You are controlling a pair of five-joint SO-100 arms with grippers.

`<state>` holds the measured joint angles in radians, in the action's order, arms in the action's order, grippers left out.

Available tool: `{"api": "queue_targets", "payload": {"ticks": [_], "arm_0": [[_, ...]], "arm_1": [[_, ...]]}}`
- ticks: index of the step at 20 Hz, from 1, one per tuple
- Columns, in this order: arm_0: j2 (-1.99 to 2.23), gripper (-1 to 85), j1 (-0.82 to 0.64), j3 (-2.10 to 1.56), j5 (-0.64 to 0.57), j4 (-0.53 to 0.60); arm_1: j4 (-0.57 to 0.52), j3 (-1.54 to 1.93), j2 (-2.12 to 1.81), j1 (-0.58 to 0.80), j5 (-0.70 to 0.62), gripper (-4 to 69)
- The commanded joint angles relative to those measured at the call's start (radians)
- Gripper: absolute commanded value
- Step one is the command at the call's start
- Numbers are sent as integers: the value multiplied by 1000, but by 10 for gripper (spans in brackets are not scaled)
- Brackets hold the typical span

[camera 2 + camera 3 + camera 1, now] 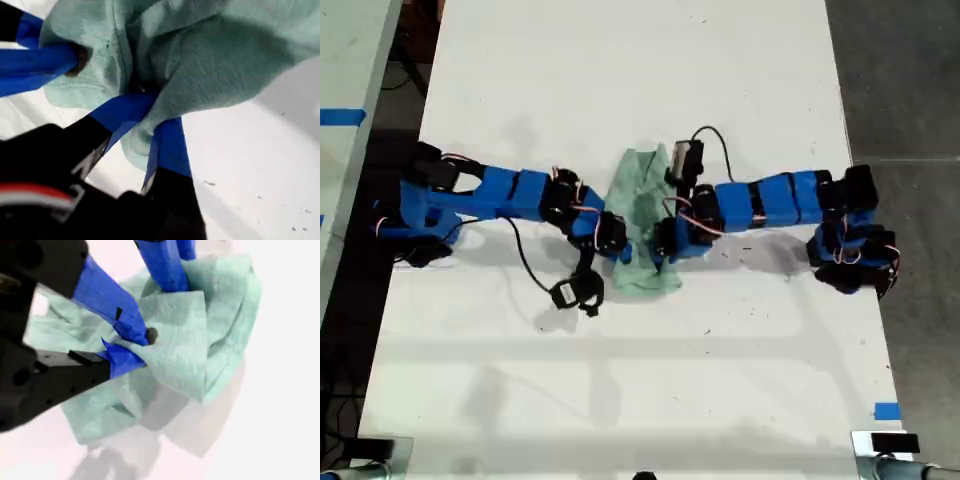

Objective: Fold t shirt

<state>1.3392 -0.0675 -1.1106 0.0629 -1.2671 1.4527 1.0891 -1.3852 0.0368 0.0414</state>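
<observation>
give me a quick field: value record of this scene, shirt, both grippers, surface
t shirt: pale mint-green, bunched between the two arms, not yet folded flat
my first gripper: shut on a fold of the t shirt
my second gripper: shut on an edge of the t shirt, that part lifted
table: white
blue tape: near the exterior view's lower right corner

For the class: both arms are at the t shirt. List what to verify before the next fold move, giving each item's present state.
1. My first gripper shut on the t shirt: ok.
2. My second gripper shut on cloth: ok.
3. Shirt flat and smooth: not ok, bunched.
4. Grips on matching corners: cannot tell.
5. White table around the shirt free of other objects: ok.
</observation>
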Motion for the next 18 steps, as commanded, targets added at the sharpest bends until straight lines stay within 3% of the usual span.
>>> {"api": "queue_targets", "payload": {"ticks": [1, 3, 4, 6, 9, 10, 11, 12, 14, 16, 17, 18], "arm_0": [[118, -2, -213, 9, -67, -40], [114, 110, -321, 11, -74, -52], [123, 158, -365, 12, -75, -69], [175, 167, -466, 12, -89, -115], [299, 109, -586, 12, -144, -183], [341, 54, -621, 12, -173, -212], [390, -2, -647, 12, -202, -252], [445, -3, -664, 12, -222, -299], [649, -3, -657, -83, -268, -324], [940, -3, -509, -281, -225, -301], [1111, -3, -342, -454, -166, -213], [1308, -3, -179, -710, -89, -51]], "arm_1": [[-40, -32, -91, 241, -141, 20], [-75, -37, -89, 371, -247, 190], [-69, -51, -103, 420, -295, 241], [-14, -52, -160, 538, -341, 265], [137, -21, -287, 706, -382, 266], [181, 0, -342, 746, -397, 257], [224, 29, -410, 775, -411, 35], [259, 75, -492, 793, -416, -1], [261, 250, -730, 775, -434, 0], [219, 512, -1045, 620, -405, 0], [137, 693, -1230, 482, -377, 0], [25, 908, -1437, 318, -321, 0]]}}
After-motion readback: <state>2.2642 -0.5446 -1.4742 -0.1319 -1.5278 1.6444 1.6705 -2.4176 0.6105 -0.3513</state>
